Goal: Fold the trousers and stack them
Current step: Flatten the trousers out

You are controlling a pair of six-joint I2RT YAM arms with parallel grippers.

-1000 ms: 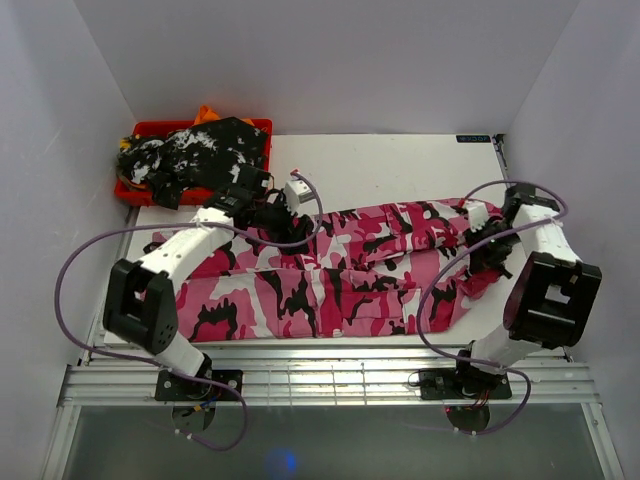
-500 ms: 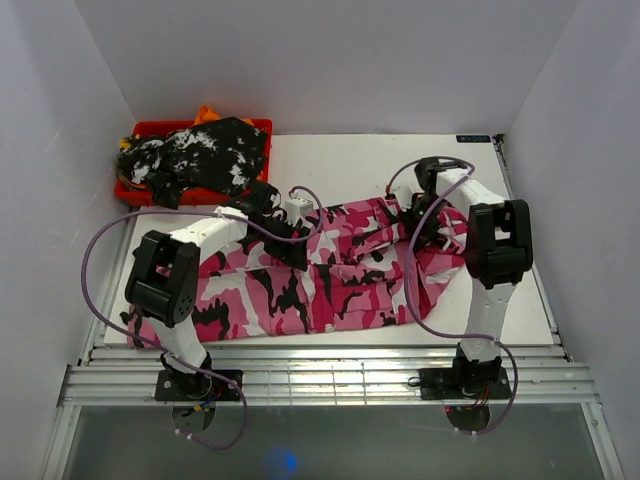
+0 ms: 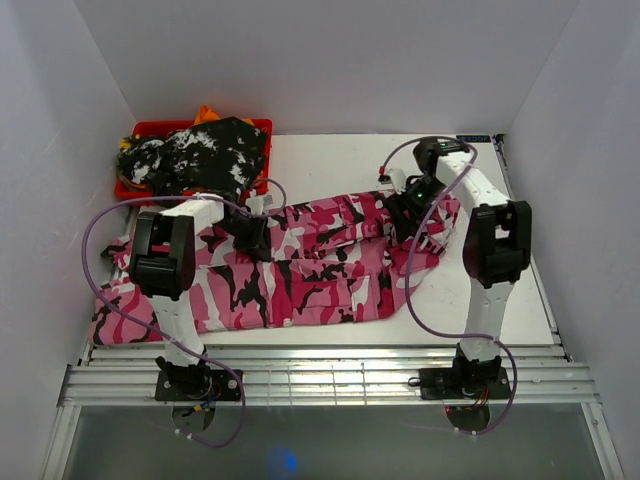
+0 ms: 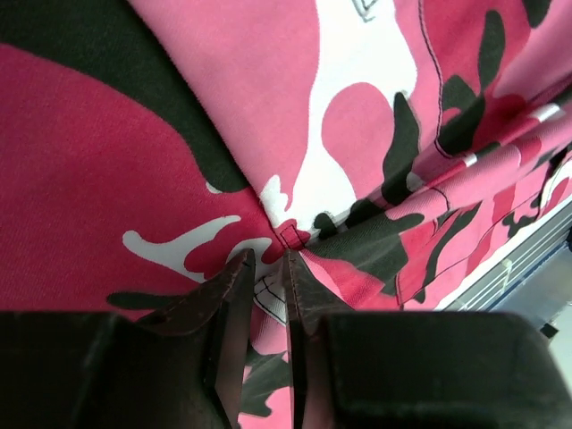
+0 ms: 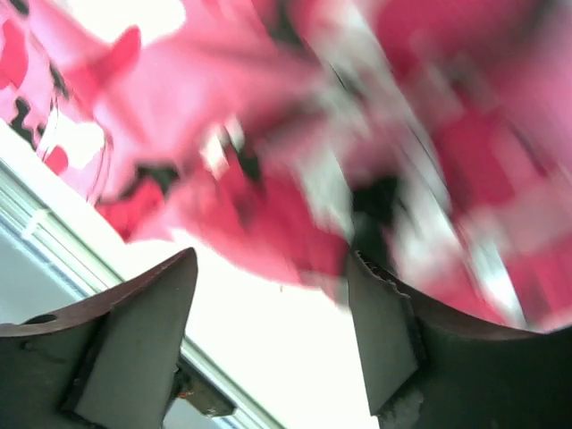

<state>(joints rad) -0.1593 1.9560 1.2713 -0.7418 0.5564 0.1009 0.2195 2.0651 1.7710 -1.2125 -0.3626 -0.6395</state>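
Observation:
The hot-pink, white and black camouflage trousers (image 3: 320, 270) lie lengthwise across the white table, and their left end reaches the front left corner. My left gripper (image 3: 258, 238) presses down on their upper left part. In the left wrist view its jaws (image 4: 268, 259) stand almost together on a pinch of cloth, with creases running out from the tips. My right gripper (image 3: 403, 210) hovers over the trousers' right end. In the blurred right wrist view it (image 5: 270, 259) stands open with nothing between its fingers, the cloth (image 5: 295, 179) just beyond them.
A red bin (image 3: 160, 125) at the back left holds a black-and-white mottled garment (image 3: 200, 150), with something orange (image 3: 207, 112) behind it. Bare white table (image 3: 340, 160) shows behind the trousers and at the right (image 3: 510, 300). Metal rails (image 3: 320, 375) run along the front edge.
The trousers have slid to the left. My right gripper has let go of their right end and opened. My left gripper has closed on the cloth.

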